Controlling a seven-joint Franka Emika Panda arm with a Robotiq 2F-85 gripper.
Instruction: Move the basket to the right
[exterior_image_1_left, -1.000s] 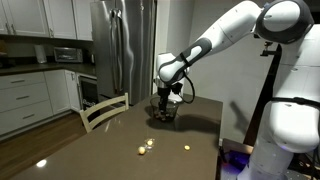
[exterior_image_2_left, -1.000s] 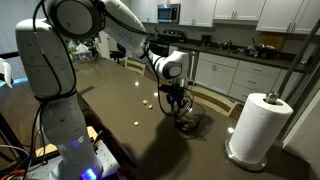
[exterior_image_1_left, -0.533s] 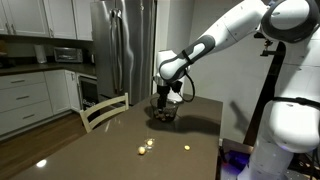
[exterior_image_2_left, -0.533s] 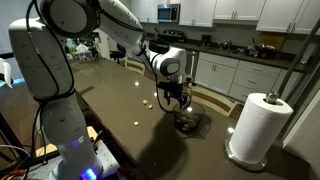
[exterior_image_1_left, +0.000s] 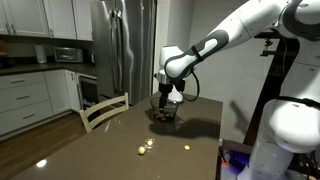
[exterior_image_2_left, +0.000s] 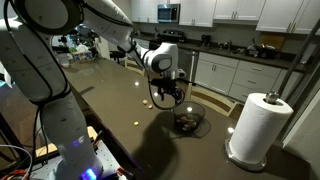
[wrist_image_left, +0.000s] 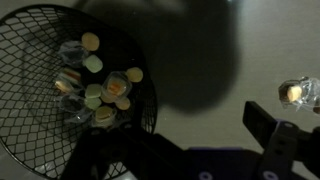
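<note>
White cabinets (exterior_image_1_left: 25, 95) and a steel refrigerator (exterior_image_1_left: 115, 50) stand behind a pale chair (exterior_image_1_left: 103, 110) and glossy brown table (exterior_image_1_left: 90, 150).

I read no text, label, brand, number or sign in any of the three views. In an exterior view, the microwave (exterior_image_2_left: 168, 13) shows a lit front panel, but it is too small and blurred for me to make out any characters.

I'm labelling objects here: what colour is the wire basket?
The basket is black wire mesh, see-through; the wrist view shows it best.
</note>
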